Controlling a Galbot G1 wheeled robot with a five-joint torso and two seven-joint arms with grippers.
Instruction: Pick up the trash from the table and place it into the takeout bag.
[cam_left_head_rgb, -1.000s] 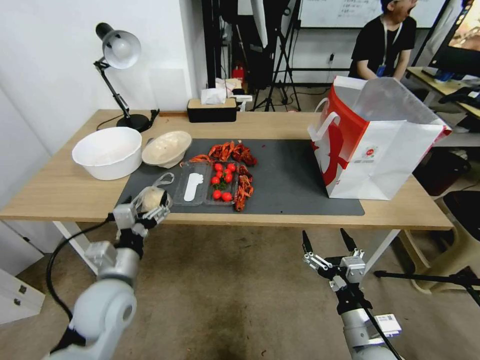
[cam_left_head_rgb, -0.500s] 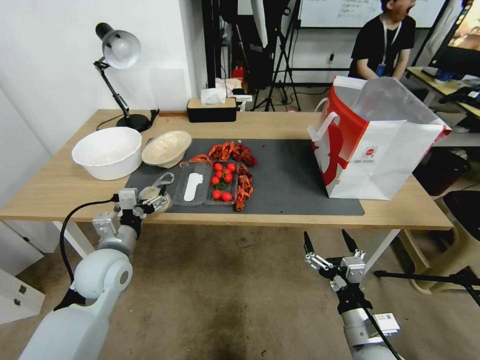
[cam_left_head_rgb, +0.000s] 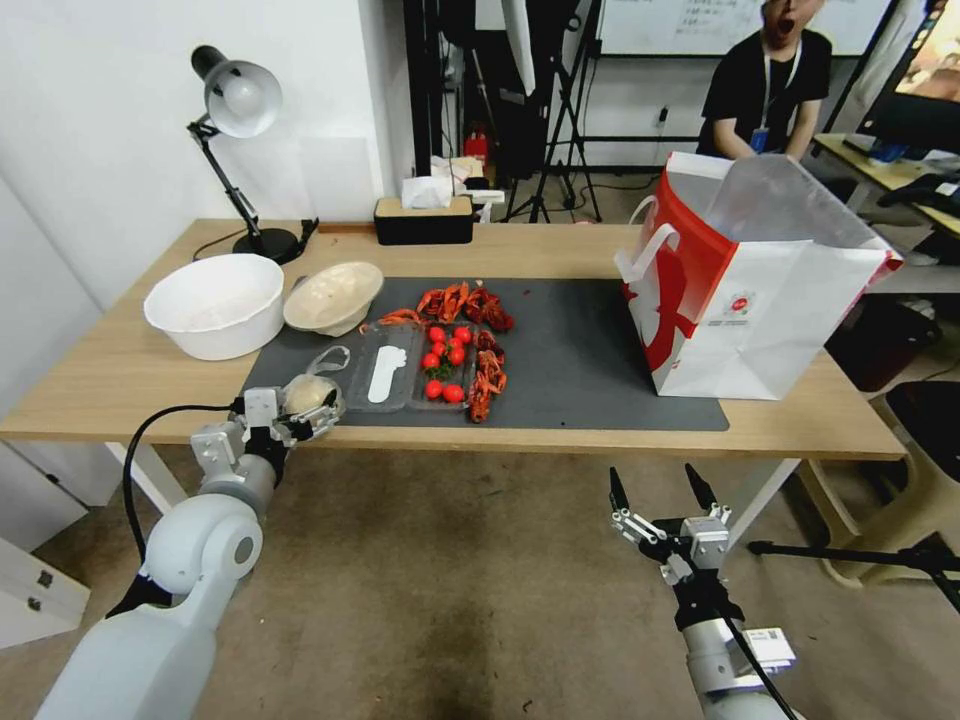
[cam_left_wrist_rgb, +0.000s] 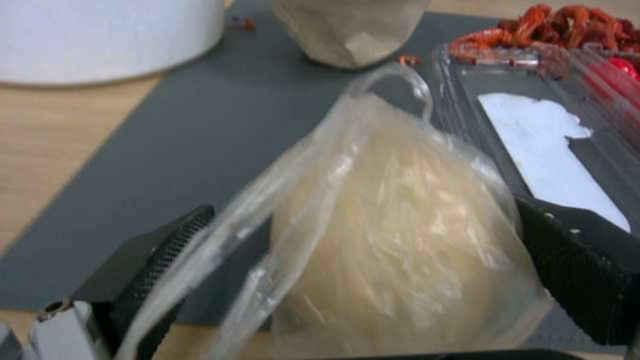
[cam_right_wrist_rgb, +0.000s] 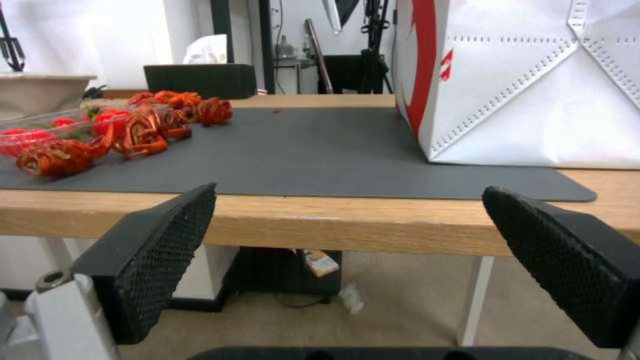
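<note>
The left gripper's fingers (cam_left_wrist_rgb: 153, 260) stand either side of the clear plastic bag with beige lump (cam_left_wrist_rgb: 393, 240), spread apart with the bag between them; whether they press it I cannot tell. The bag sits at the near left corner of the dark grey mat (cam_left_head_rgb: 570, 360), close to the worktop's front edge, and its loop handle reaches away from the left gripper (cam_left_head_rgb: 290, 415) toward the beige shallow bowl (cam_left_head_rgb: 332, 296), so its long axis runs front to back. Just beside it lies a clear tray (cam_left_head_rgb: 385, 378) with a white shape inside, then red tomatoes (cam_left_head_rgb: 445, 362) and crayfish shells (cam_left_head_rgb: 470, 303). A white bowl (cam_left_head_rgb: 215, 305) stands left of the beige one. The takeout bag (cam_left_head_rgb: 750, 290) stands upright at the mat's right end, mouth open upward. The right gripper (cam_left_head_rgb: 660, 495) is in front of the worktop (cam_left_head_rgb: 130, 385) edge, fingers wide open, holding nothing. A desk lamp (cam_left_head_rgb: 235, 110) and a black tissue box (cam_left_head_rgb: 424, 220) line the far edge by the white wall.
</note>
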